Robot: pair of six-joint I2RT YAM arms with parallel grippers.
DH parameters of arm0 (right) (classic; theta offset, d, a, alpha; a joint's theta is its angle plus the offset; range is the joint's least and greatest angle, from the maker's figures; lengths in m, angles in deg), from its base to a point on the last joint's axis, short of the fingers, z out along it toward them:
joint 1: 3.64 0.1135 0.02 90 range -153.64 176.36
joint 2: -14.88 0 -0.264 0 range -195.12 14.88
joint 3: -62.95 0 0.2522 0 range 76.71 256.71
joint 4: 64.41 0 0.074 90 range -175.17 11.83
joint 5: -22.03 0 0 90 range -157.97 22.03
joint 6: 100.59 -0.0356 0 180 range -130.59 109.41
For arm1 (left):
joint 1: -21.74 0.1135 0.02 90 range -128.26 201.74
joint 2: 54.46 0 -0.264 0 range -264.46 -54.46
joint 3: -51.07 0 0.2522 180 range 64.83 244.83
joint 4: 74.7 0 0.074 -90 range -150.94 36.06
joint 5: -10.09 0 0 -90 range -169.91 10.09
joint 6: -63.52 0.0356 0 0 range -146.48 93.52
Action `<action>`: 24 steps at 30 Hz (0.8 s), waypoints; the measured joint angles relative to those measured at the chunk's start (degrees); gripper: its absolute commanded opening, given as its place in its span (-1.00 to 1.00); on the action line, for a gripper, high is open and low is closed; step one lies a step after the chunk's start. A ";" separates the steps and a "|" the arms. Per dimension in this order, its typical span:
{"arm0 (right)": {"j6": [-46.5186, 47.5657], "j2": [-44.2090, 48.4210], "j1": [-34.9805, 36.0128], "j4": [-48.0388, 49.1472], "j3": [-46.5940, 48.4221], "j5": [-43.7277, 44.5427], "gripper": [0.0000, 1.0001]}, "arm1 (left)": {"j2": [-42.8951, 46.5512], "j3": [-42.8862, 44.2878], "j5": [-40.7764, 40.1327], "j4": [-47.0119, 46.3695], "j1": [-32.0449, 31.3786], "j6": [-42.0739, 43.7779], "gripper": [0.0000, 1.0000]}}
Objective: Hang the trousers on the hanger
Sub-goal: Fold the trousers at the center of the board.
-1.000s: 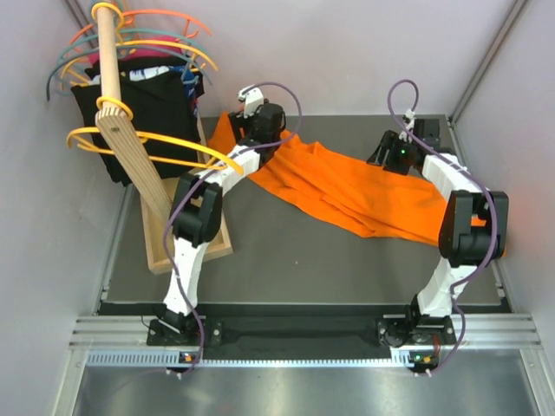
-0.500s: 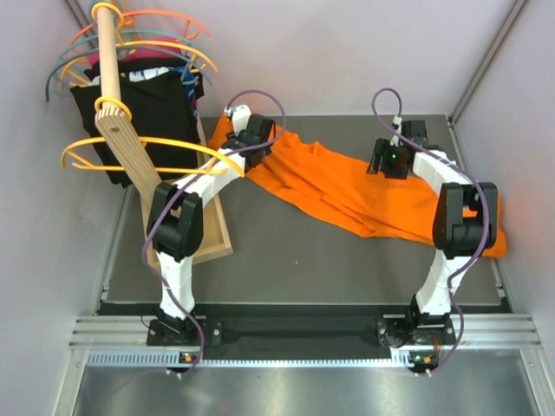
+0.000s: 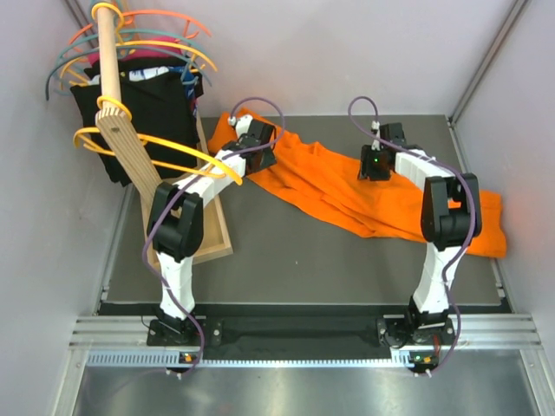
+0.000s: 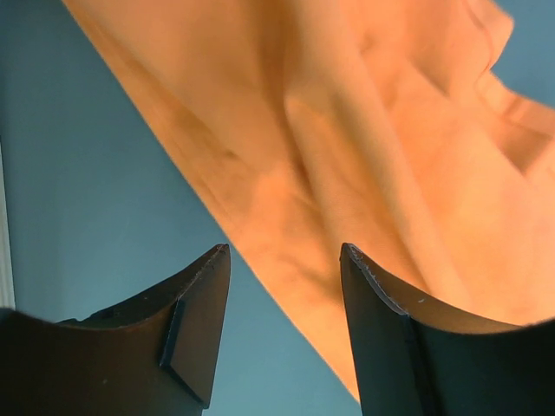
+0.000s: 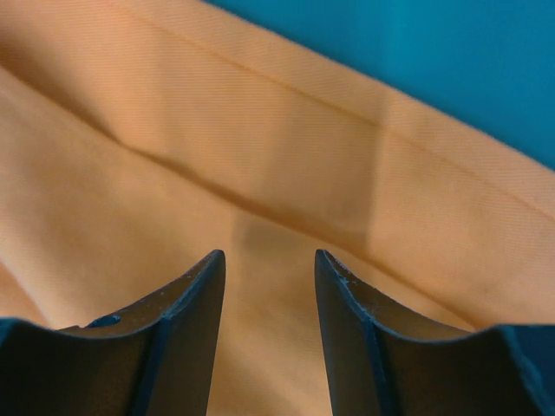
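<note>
Hovering over the trousers (image 3: 347, 186), both grippers stand with a plain gap between their jaws and grip nothing. The left gripper (image 4: 284, 251) is at the trousers' left end, right at the near edge of the cloth. Its dark fingers (image 4: 191, 329) are moderately apart, one over bare table (image 3: 303, 251) and the other over orange fabric. The right gripper (image 5: 268, 256) is over the trousers' middle, towards their far edge. Its fingers (image 5: 173, 338) are set a little narrower, with a fold of cloth showing between them. From either wrist view I cannot tell whether the tips touch the fabric or hang just above it.

The trousers lie spread flat and slantwise on the table. The hanger (image 3: 192, 151) hangs on a wooden pole (image 3: 117, 87) to the left of the trousers, apart from them. Black garments (image 3: 143, 104) and more hangers (image 3: 156, 35) are bunched on the pole behind it.

From above, the left gripper (image 3: 260, 143) and right gripper (image 3: 375, 165) hide their own fingertips. The right arm covers a strip of the trousers near their right end. The pole crosses the hanger, and the wrist views are close and soft, so the creases blur.
</note>
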 measured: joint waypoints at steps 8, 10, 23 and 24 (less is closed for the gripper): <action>-1.49 -4.15 2.01 -0.66 3.08 4.72 -0.48 | 1.60 -2.93 1.07 1.66 0.09 -0.22 0.17; -1.86 -4.63 2.84 -0.63 3.32 6.08 -0.54 | 2.12 -3.15 1.16 1.66 0.24 -0.22 0.17; -3.13 -4.61 4.74 -0.90 3.69 13.57 -1.00 | 4.13 -4.74 1.51 1.84 1.31 -0.28 0.17; -3.15 -4.50 4.74 -0.90 3.69 14.12 -1.00 | 4.13 -4.94 1.57 1.88 1.31 -0.37 0.17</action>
